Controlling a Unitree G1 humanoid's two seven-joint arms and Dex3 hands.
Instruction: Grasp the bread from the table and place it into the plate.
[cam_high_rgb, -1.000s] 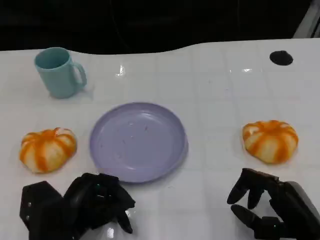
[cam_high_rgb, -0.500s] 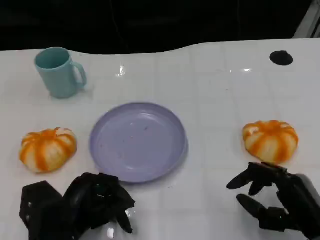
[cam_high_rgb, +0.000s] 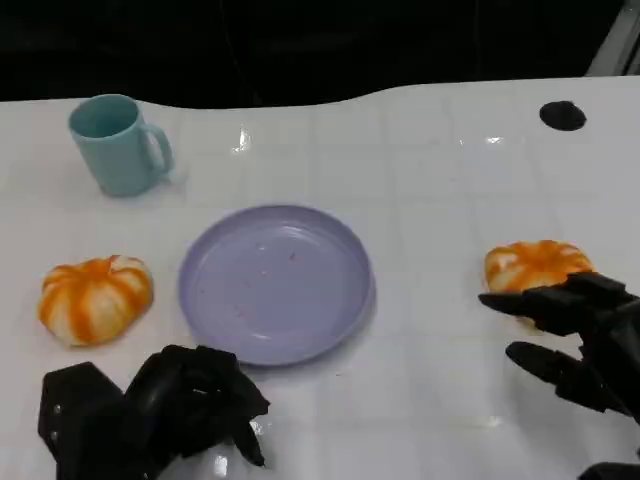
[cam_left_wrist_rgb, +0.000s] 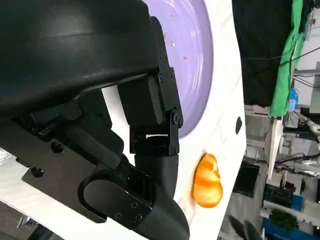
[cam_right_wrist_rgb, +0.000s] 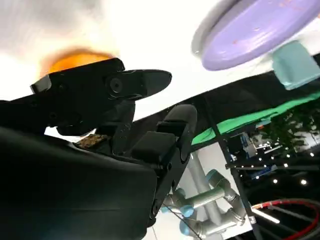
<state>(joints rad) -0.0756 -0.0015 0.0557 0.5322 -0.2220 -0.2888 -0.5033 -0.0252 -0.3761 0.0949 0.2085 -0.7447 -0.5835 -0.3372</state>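
An orange-and-white striped bread (cam_high_rgb: 527, 267) lies on the white table at the right. My right hand (cam_high_rgb: 575, 335) hovers over its near side with fingers spread apart, partly hiding it; the bread (cam_right_wrist_rgb: 75, 61) also peeks past the fingers in the right wrist view. A second striped bread (cam_high_rgb: 95, 298) lies at the left, beside the lilac plate (cam_high_rgb: 276, 284), which stands bare in the middle. My left hand (cam_high_rgb: 165, 410) rests near the table's front edge with fingers curled in, holding nothing. The left wrist view shows the plate (cam_left_wrist_rgb: 196, 60) and the far bread (cam_left_wrist_rgb: 207, 182).
A light blue mug (cam_high_rgb: 120, 144) stands at the back left. A small black disc (cam_high_rgb: 562, 116) lies at the back right. The table's far edge meets a dark background.
My right hand has risen and moved forward to the right bread, now overlapping its near side with fingers spread. The left hand and both breads have stayed put.
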